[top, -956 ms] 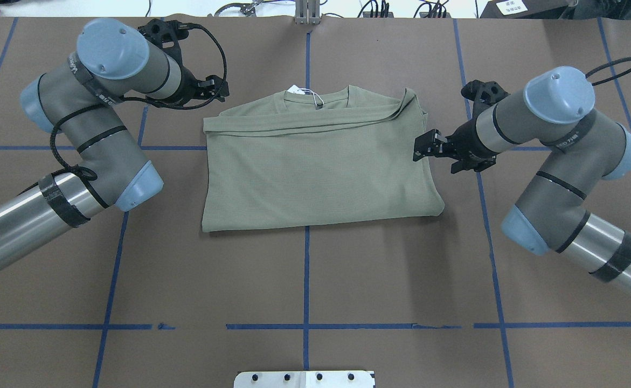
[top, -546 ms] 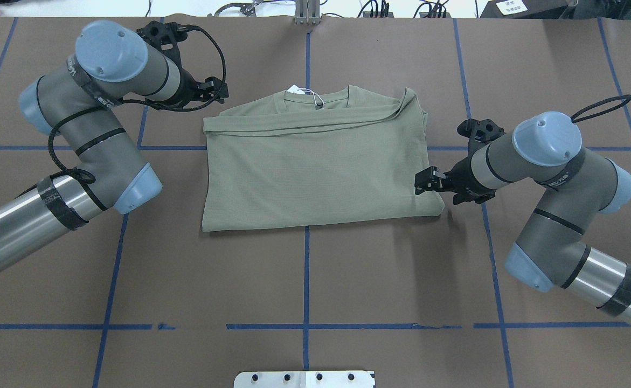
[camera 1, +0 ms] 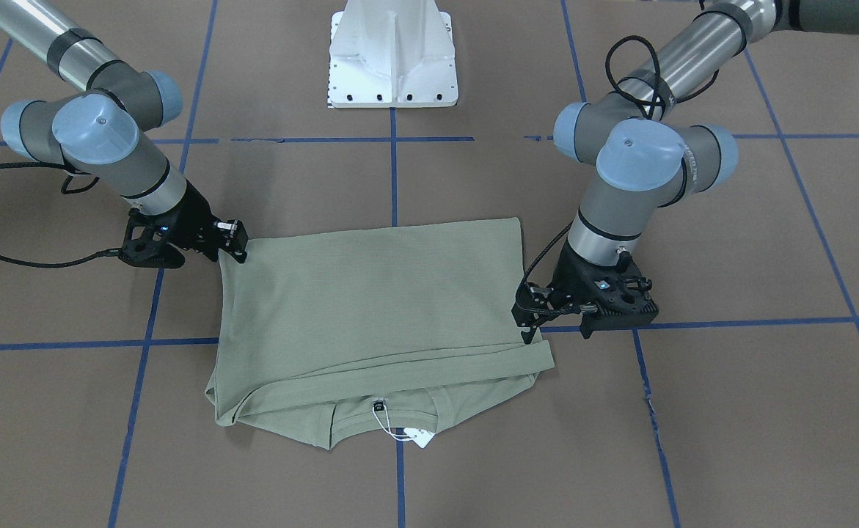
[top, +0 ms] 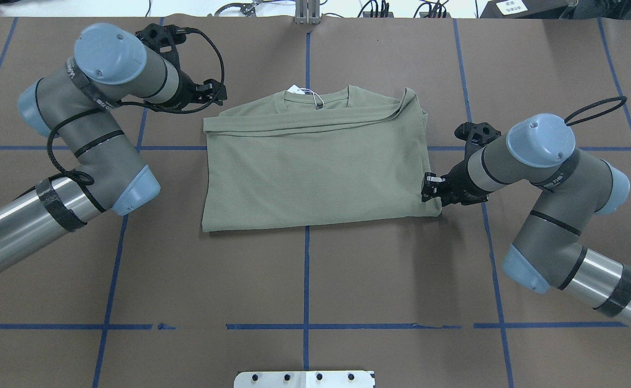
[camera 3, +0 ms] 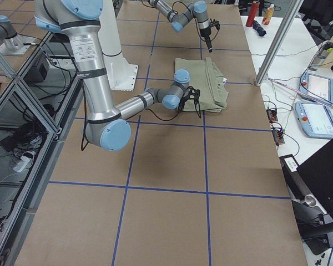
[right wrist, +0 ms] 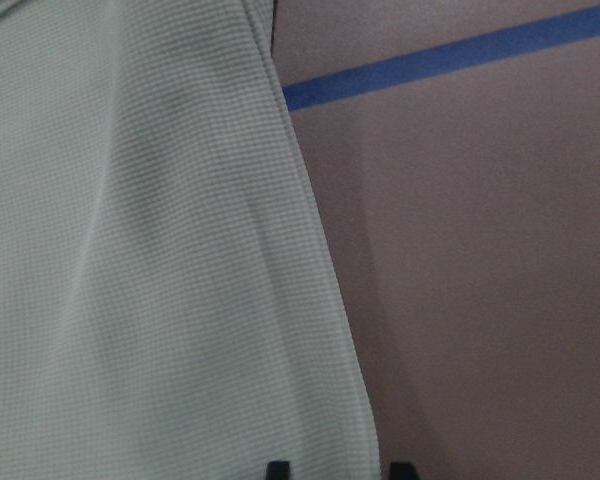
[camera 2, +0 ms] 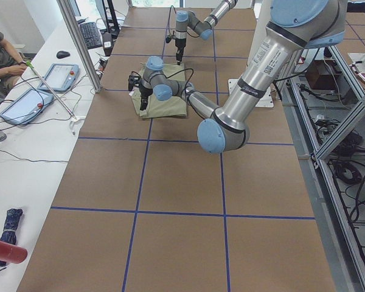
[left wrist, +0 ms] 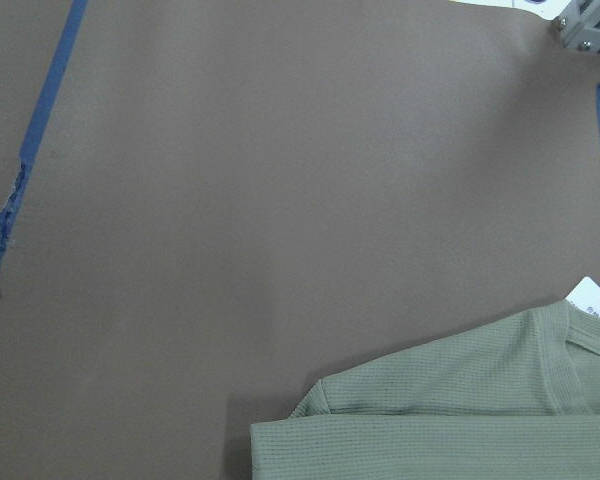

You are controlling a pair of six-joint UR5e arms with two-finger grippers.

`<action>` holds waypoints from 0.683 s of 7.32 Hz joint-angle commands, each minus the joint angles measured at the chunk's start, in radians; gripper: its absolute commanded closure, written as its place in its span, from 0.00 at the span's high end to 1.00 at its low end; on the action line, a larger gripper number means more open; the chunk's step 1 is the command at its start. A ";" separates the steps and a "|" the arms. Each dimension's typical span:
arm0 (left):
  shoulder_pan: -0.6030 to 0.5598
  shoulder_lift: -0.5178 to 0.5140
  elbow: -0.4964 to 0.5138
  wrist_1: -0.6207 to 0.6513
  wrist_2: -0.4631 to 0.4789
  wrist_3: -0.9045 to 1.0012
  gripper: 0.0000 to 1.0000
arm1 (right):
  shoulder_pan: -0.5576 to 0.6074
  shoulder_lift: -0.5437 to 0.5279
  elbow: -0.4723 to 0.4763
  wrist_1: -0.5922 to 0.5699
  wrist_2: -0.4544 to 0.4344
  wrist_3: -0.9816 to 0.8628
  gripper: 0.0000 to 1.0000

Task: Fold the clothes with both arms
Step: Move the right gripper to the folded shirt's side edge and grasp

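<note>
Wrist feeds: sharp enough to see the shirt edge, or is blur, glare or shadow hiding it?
Right wrist view: pale sage-green knit shirt looks washed-out and soft, yet its edge reads clearly against the brown table cover, with shadow beside it. Left wrist view: even light, weave sharp, no glare.

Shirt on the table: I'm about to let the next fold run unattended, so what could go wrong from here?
1. The right gripper is closing at a hem corner of the sage-green shirt, jaws straddling only the edge; a shallow pinch might catch one layer or slip.
2. The left gripper sits just off the cloth, and its wrist view shows mostly bare table; closing there could miss.
3. The white hang tag is tied on at the shirt's far edge and may snag.
</note>
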 commanded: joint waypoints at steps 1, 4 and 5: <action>0.002 0.002 0.000 -0.003 -0.001 0.001 0.99 | 0.002 -0.003 0.007 -0.001 0.009 -0.008 0.00; 0.002 0.002 -0.003 -0.003 -0.001 -0.002 0.99 | 0.002 -0.097 0.113 0.002 0.007 -0.008 0.00; 0.003 0.000 -0.011 -0.002 -0.002 -0.002 0.99 | -0.025 -0.220 0.223 0.002 0.004 -0.008 0.00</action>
